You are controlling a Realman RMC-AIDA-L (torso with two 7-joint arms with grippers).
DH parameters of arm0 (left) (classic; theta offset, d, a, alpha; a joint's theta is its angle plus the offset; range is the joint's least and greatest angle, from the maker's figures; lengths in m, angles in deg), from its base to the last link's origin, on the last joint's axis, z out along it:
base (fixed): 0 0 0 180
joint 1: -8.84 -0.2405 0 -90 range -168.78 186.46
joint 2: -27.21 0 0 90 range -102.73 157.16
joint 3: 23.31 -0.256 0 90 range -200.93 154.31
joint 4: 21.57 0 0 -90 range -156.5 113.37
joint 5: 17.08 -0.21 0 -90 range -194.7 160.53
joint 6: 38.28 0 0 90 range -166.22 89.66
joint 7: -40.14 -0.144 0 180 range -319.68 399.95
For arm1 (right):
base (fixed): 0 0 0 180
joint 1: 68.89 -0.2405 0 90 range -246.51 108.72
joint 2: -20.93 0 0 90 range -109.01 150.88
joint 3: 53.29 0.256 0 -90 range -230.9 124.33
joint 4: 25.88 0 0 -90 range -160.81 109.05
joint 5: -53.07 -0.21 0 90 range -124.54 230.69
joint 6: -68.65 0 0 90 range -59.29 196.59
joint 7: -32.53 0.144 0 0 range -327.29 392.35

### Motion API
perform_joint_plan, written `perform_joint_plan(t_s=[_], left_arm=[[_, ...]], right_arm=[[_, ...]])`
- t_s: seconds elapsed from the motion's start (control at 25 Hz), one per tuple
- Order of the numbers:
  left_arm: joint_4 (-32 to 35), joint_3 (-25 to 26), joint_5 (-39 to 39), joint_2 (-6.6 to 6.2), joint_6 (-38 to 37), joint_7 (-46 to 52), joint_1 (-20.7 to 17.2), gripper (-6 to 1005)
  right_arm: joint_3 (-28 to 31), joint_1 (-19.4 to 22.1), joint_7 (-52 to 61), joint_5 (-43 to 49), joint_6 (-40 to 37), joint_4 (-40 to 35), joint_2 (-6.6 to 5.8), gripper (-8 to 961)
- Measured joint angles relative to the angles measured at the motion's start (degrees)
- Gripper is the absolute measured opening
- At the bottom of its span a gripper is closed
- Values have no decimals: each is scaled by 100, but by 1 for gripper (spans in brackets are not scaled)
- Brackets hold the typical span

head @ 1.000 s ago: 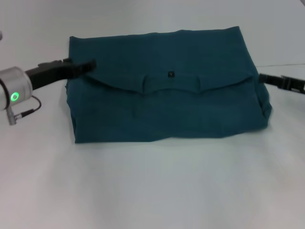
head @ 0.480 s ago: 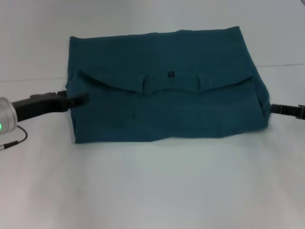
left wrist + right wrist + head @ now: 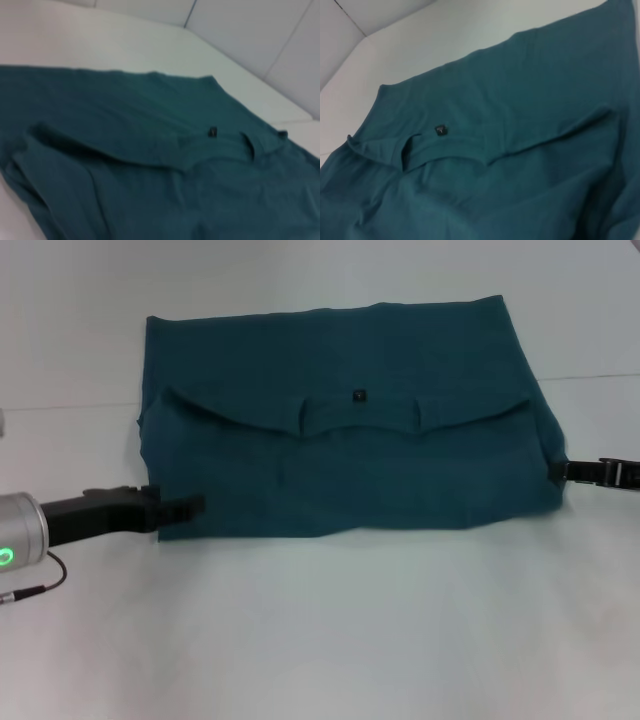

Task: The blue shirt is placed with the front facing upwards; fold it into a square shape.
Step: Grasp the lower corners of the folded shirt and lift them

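Sliding: my left gripper (image 3: 185,506) has come down the shirt's left side from the upper fold, and now sits at the near left corner, held above the cloth.
Left fingers: wide apart; I cannot tell if any cloth is caught between them.
Right gripper (image 3: 562,472): it has dropped too, and now meets the near right corner of the shirt; I cannot tell how it stands.
Shirt (image 3: 350,455): lies flat on the white table (image 3: 330,640), already a wide rectangle, the collar tag (image 3: 359,395) showing mid-way, a folded flap across it.
Meaning: both grippers at the near corners suggest the near edge is next, to be carried over to the far edge.
Risk: layers may slip apart if only the top one is caught.
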Motion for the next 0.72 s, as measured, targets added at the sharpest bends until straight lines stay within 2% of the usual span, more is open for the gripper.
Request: perform_joint_plan(t_s=[0.36,0.72], left_arm=[[-8,-60,-27,16,21,15,-25,823],[-14,-63,-34,1,54,17,19,823]], right_arm=[[-453,-153,136,6,572,124,187,579],[-491,-199,190,7,691,200,285,580]])
